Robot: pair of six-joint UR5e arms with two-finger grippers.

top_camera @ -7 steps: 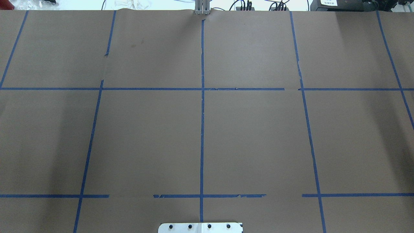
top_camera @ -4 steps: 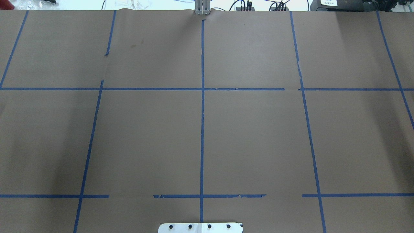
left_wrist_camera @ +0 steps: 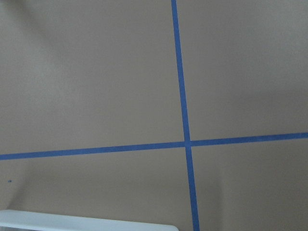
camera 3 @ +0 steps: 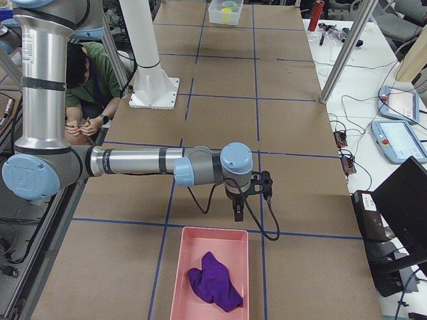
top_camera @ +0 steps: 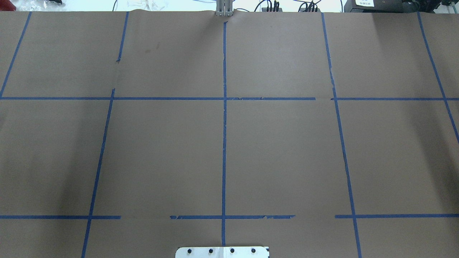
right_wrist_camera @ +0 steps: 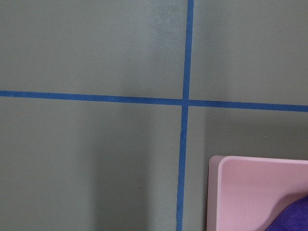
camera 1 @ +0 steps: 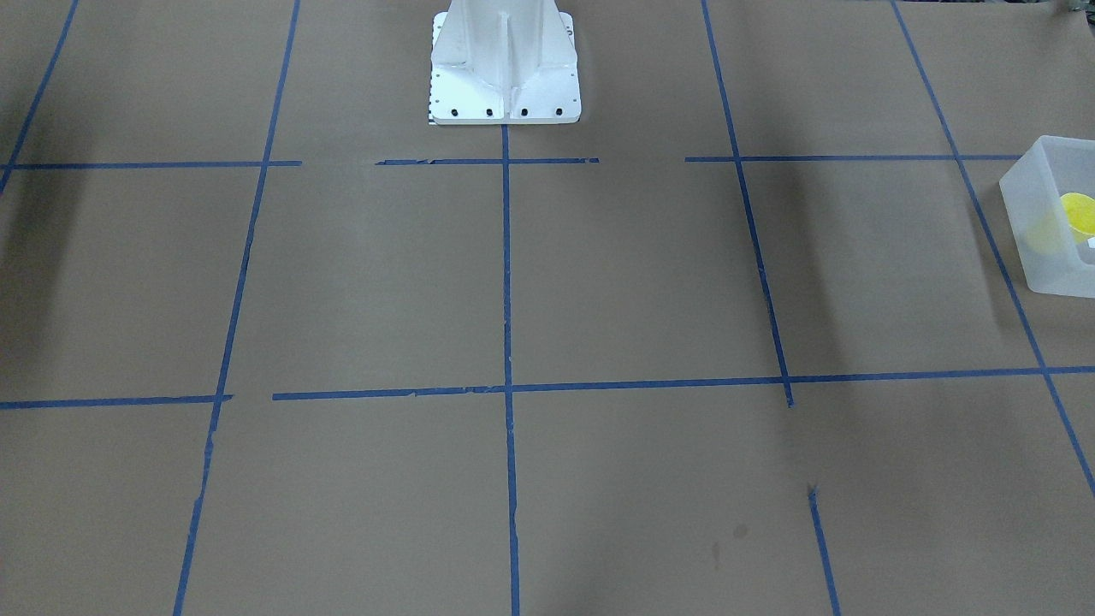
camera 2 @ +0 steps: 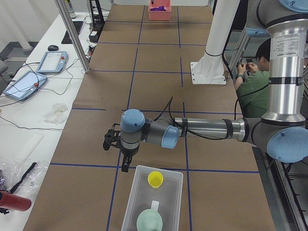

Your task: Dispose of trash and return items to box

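The frosted white box [camera 2: 166, 179] stands at the table's left end. It holds the yellow cup [camera 2: 155, 179] and the mint-green bowl [camera 2: 149, 222]. The box [camera 1: 1039, 248] and cup [camera 1: 1080, 214] also show at the right edge of the front-facing view. The box rim [left_wrist_camera: 86, 222] shows at the bottom of the left wrist view. My left gripper [camera 2: 126, 162] hangs just beyond the box's far end; I cannot tell if it is open or shut. My right gripper [camera 3: 238, 212] hangs by the pink tray; its state cannot be told either. Neither shows in the overhead view.
A pink tray [camera 3: 180, 280] with a purple cloth [camera 3: 213, 283] sits at the table's right end; its corner [right_wrist_camera: 255, 192] shows in the right wrist view. A white post stands midway along my side of the table. A seated person [camera 2: 252, 77] is behind the robot.
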